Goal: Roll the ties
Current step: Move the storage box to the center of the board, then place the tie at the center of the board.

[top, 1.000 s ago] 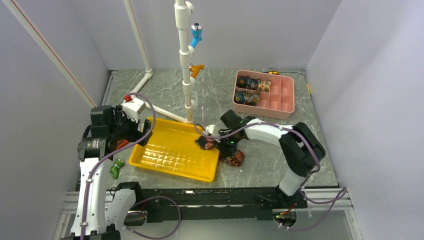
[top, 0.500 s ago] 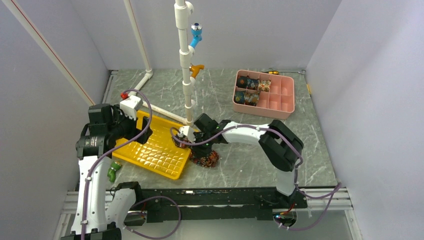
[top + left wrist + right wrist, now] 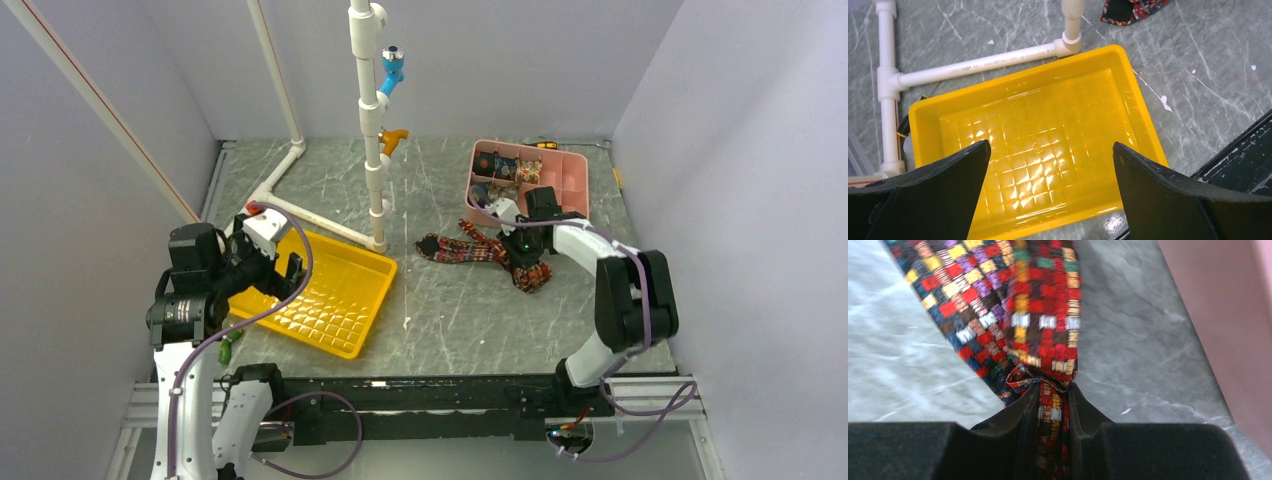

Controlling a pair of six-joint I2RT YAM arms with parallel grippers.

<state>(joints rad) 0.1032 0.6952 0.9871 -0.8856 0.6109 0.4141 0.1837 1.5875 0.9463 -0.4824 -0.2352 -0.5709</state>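
Observation:
A patterned red, dark and gold tie [image 3: 465, 250] lies unrolled on the grey table, its wide end pointing left and the other end bunched [image 3: 533, 277] near the pink box. My right gripper [image 3: 517, 255] is shut on this tie. In the right wrist view the fabric [image 3: 1020, 310] fans out from between the closed fingers [image 3: 1053, 407]. Several rolled ties [image 3: 497, 166] sit in the pink box's left compartments. My left gripper [image 3: 1050, 147] is open and empty above the yellow tray [image 3: 1013, 85]. The tie's wide end [image 3: 1134, 9] shows at the top of that view.
The pink compartment box [image 3: 560, 205] stands at the back right and fills the right edge of the right wrist view [image 3: 1233, 315]. The yellow tray [image 3: 375, 265] lies left of centre. A white PVC pipe stand [image 3: 372, 150] rises behind it, and its floor pipes [image 3: 978, 62] border the tray.
My right gripper has carried the tie from beside the yellow tray rightward to the pink box, stretching it out. The tray has slid left. My left gripper has shifted slightly.

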